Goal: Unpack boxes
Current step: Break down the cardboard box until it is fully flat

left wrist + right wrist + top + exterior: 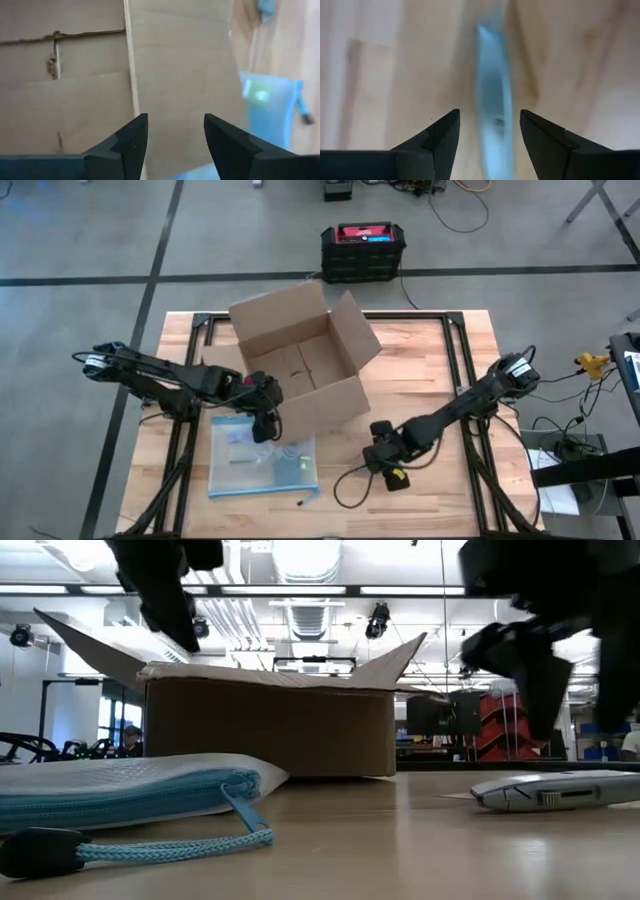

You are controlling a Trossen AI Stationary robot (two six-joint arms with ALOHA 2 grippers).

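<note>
left hand [264, 420] spread, empty, at the cardboard box [300, 365] near wall; right hand [383, 457] parted over a grey knife [555, 790] | high: corrugated brown box mid-bench [440, 370], flaps splayed | low: clear blue-edged pouch [120, 790] beside box | wrists: fingers apart, nothing held

Overhead, one camera looks straight down on the whole table [440, 360]. A second sits at tabletop level, facing the cardboard box [270, 725] and room beyond. Each wrist camera peers close past its own fingers; the left one shares the box [175, 75] with both wider views.
</note>
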